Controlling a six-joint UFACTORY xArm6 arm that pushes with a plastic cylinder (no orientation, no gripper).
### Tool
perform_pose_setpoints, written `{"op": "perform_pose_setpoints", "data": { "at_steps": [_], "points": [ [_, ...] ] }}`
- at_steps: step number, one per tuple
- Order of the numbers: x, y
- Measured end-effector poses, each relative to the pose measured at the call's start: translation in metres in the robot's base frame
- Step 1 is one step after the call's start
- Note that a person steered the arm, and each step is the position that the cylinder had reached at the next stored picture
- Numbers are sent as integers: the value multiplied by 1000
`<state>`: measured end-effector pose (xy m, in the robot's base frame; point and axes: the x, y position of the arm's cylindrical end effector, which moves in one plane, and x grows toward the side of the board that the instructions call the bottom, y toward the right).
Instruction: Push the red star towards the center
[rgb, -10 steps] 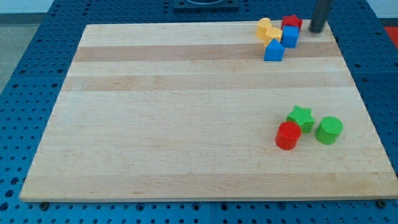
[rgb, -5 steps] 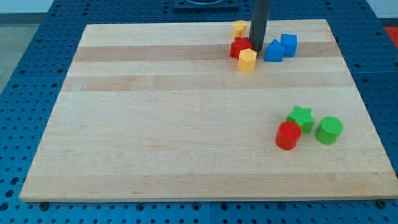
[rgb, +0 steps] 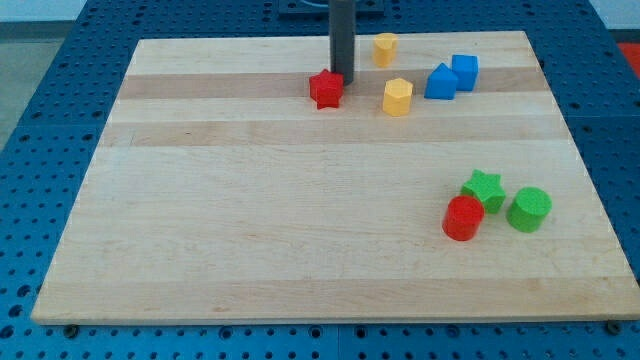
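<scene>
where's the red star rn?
Red star sits near the view's top, slightly left of middle, my tip against its right side; the nearest yellow block lies further right.

You are viewing a bright, evenly lit frame. The wooden surface (rgb: 300, 200) shows no glare; blocks cast only faint, short shadows. Focus is sharp throughout, apart from slight softness on the rod (rgb: 343, 40).

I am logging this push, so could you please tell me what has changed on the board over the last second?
My tip swept from the view's top right toward the left, carrying the red star out of the cluster; it now sits just right of the star. The two yellow blocks were knocked left and apart. The blue blocks barely shifted. The green star, green cylinder and red cylinder stayed put.
</scene>
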<state>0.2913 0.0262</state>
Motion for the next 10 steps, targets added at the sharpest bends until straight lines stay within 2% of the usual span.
{"op": "perform_pose_setpoints", "data": {
  "at_steps": [1, 2, 3, 4, 8, 10],
  "points": [
    [2, 21],
    [-11, -26],
    [37, -32],
    [52, -39],
    [36, -82],
    [45, -103]
  ]
}}
